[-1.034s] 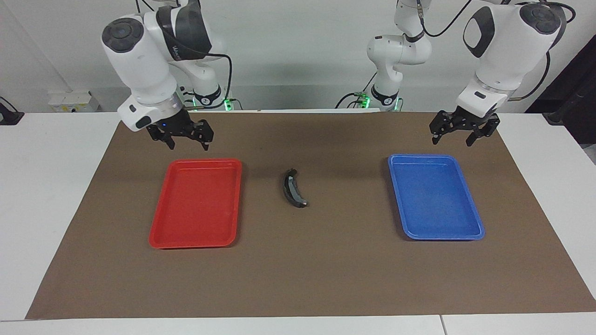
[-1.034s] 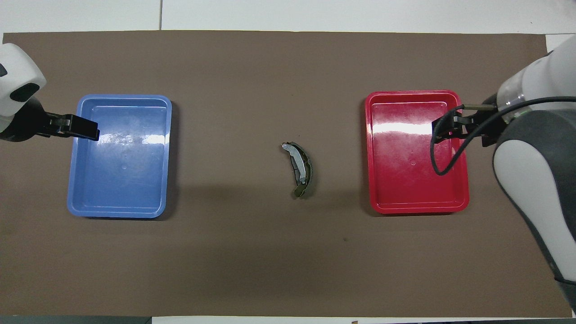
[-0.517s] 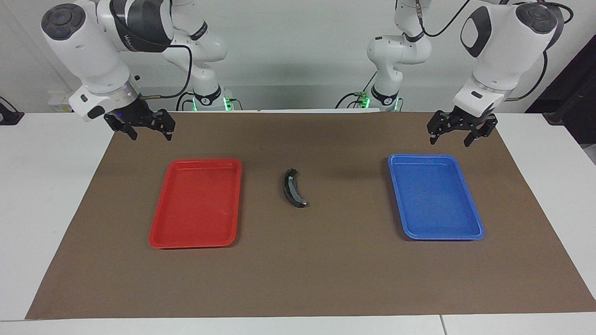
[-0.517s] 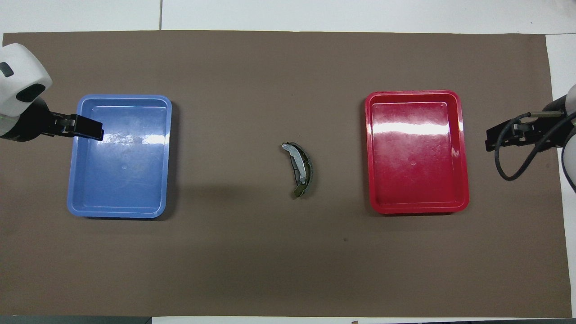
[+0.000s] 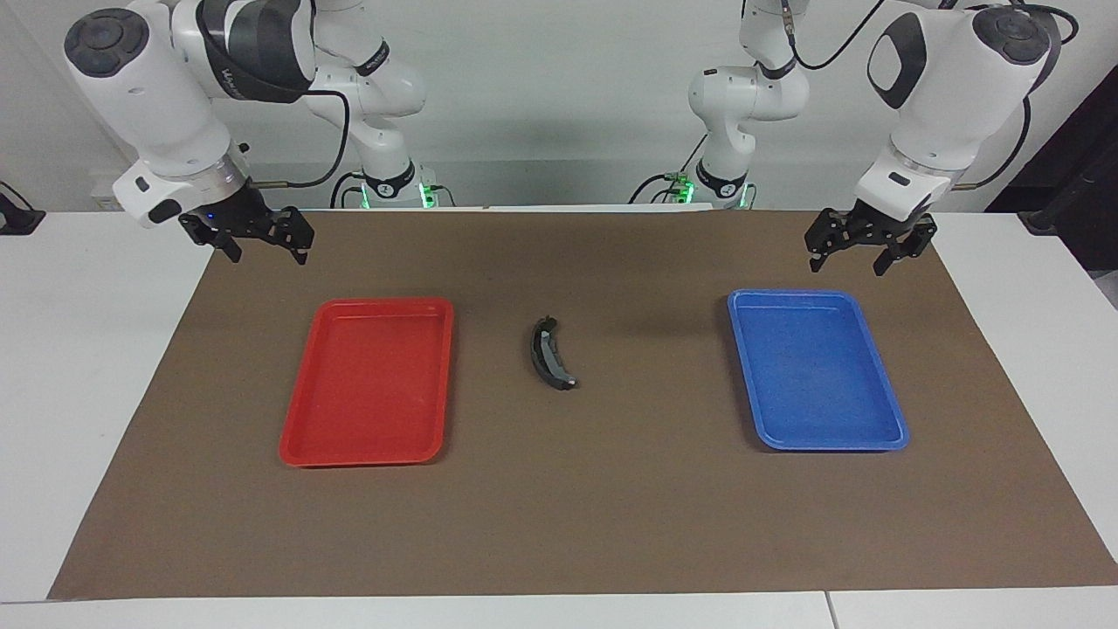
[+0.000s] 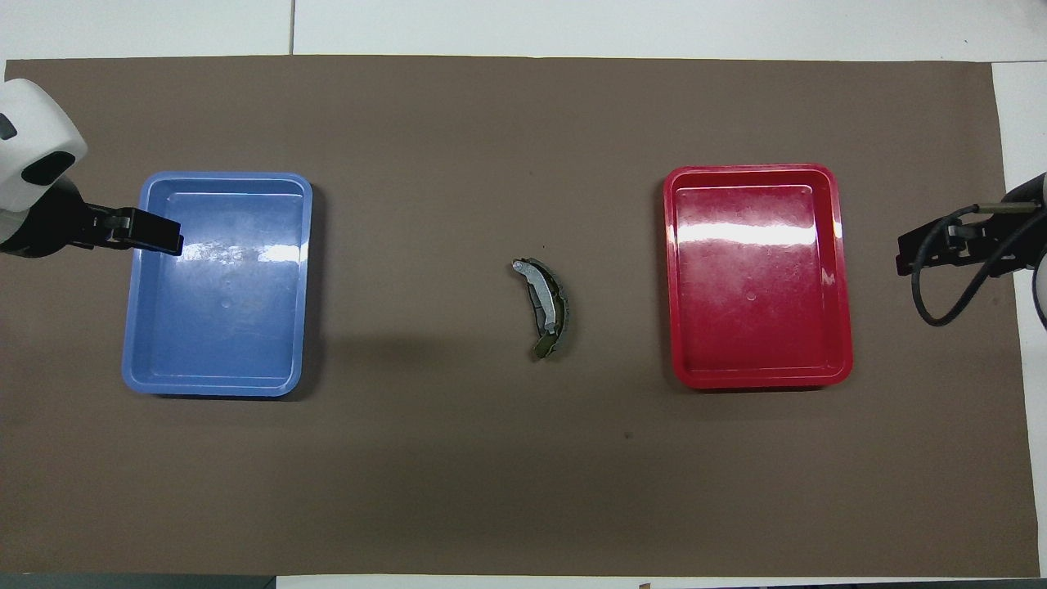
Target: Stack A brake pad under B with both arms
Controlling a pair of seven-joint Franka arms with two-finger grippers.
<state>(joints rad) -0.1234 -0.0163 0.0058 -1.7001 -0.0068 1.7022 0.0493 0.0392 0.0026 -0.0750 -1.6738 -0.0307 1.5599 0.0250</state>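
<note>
Two trays (image 5: 367, 382) flanking stacked pads (image 5: 550, 354)

The curved pad (image 5: 551, 355) lies on the mat (image 5: 559, 524) between two trays (image 5: 370, 377).

- White table (image 5: 79, 367) under a brown mat (image 5: 611, 507).
- Plain pale wall (image 5: 559, 96).
- Wall socket box (image 5: 109, 203).
- Dark equipment (image 5: 1079, 166) at one edge.

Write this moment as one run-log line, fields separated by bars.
stack: pads together on mat between trays | left gripper: open, above mat near blue tray | right gripper: open, above mat near red tray
</note>
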